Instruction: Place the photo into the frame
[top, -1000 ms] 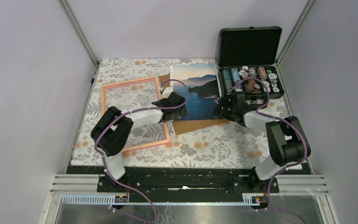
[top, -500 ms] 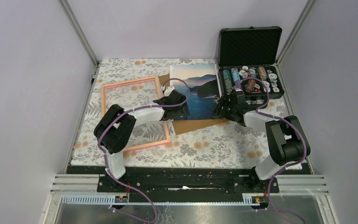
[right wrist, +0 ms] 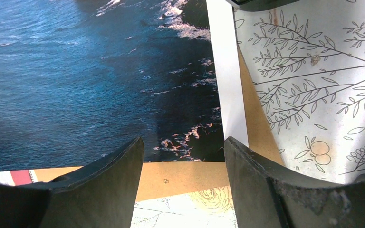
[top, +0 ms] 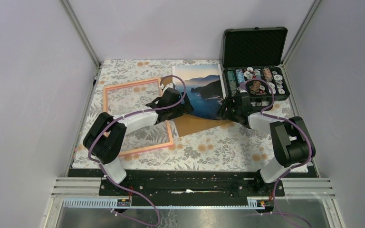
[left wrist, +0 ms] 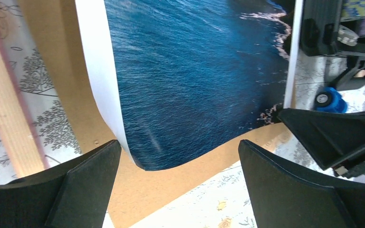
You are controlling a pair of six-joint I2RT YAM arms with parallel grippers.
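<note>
Left claw, jaws spread wide and holding nothing, straddles the near left corner of the photo, where the paper appears curled off the brown backing board. Right claw, jaws partly apart and likewise empty, stands over the photo's near right corner. Seen from above, the photo lies face up at the middle of the far edge of the surface, overlapping the backing board, which projects toward the near edge. Pink frame lies flat just beside the photo, toward the left edge, partly under the left arm. Open black case of poker chips occupies the far right corner.
</note>
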